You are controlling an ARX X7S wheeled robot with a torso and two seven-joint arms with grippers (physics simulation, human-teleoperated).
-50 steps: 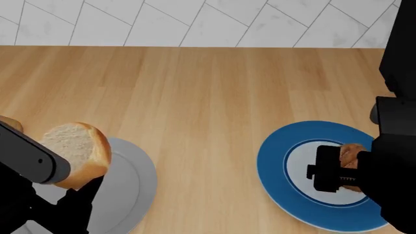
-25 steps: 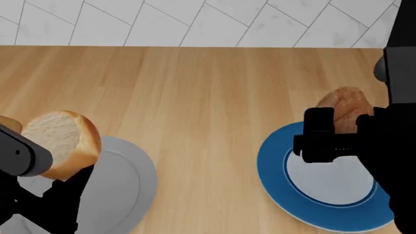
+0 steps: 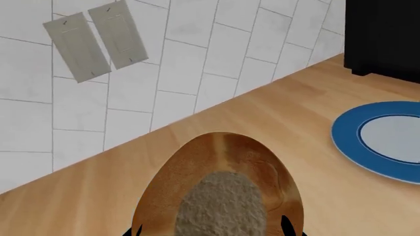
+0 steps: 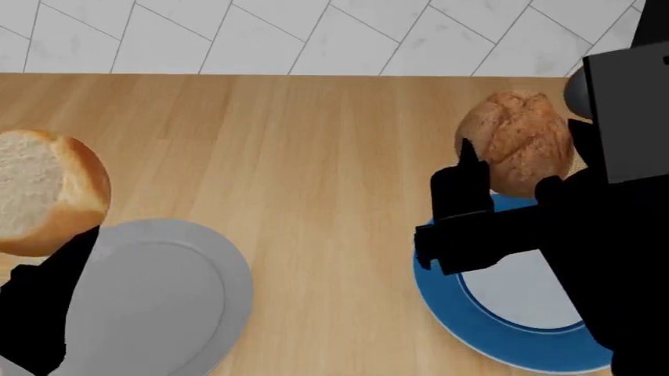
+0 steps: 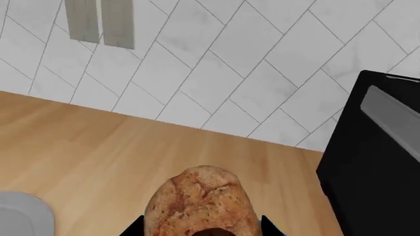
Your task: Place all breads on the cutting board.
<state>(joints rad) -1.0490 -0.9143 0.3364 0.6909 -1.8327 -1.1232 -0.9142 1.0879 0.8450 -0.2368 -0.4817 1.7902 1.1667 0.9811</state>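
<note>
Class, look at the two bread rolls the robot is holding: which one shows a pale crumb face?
The golden-crusted roll in the left gripper; the darker cracked roll in the right gripper shows only crust.

We see a matt light-wood countertop (image 4: 313,157) with fine grain, smooth white wall tiles (image 4: 313,35), a glossy-crusted golden roll (image 3: 220,189) with rough pale crumb, a dull, cracked brown roll (image 4: 519,141), and two smooth plates, grey (image 4: 157,298) and blue-rimmed (image 4: 502,313).

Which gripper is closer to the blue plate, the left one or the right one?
The right. The right gripper holds the brown roll just over the far edge of the blue plate. The left gripper holds the white roll above the grey plate, across the counter.
</note>
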